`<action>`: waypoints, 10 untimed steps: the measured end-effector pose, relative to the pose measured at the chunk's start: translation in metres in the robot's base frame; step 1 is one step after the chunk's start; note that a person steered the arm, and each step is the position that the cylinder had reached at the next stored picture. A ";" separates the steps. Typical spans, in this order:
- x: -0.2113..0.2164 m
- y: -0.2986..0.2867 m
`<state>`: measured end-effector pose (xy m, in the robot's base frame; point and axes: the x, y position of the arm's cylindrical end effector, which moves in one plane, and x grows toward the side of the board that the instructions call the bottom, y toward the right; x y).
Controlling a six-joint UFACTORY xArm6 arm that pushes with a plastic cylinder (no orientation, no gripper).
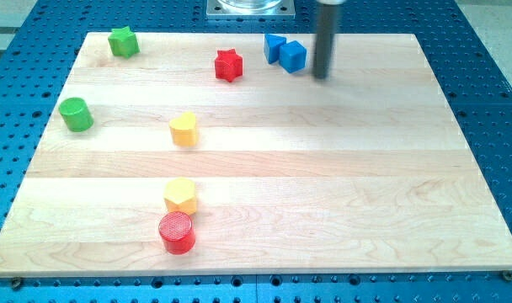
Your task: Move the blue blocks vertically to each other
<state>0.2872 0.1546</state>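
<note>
Camera view, single frame. Wooden tabletop (340, 194) on blue perforated base. My tip (321, 77) sits near the view's top edge, just right of the blue pair, apart from it by a narrow gap. No gripper on this rig, only the rod, so nothing is held.

Blue cube (293, 55) lies nearest the tip, directly toward the view's left. Second blue block (274, 46), shape unclear, possibly a wedge, touches or nearly touches the cube on its upper left. The pair's line runs mostly left-right, tilted slightly up to the left.

Judgement: pair is side by side, not yet stacked top-to-bottom in view. The tip would need to get round one block and push along the view's vertical.

Elsewhere: red star (228, 65), well left of the pair.
</note>
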 end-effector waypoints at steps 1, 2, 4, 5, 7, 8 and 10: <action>-0.066 -0.015; -0.092 -0.112; -0.065 -0.109; -0.027 -0.092; 0.055 -0.088; 0.134 -0.111; 0.322 -0.209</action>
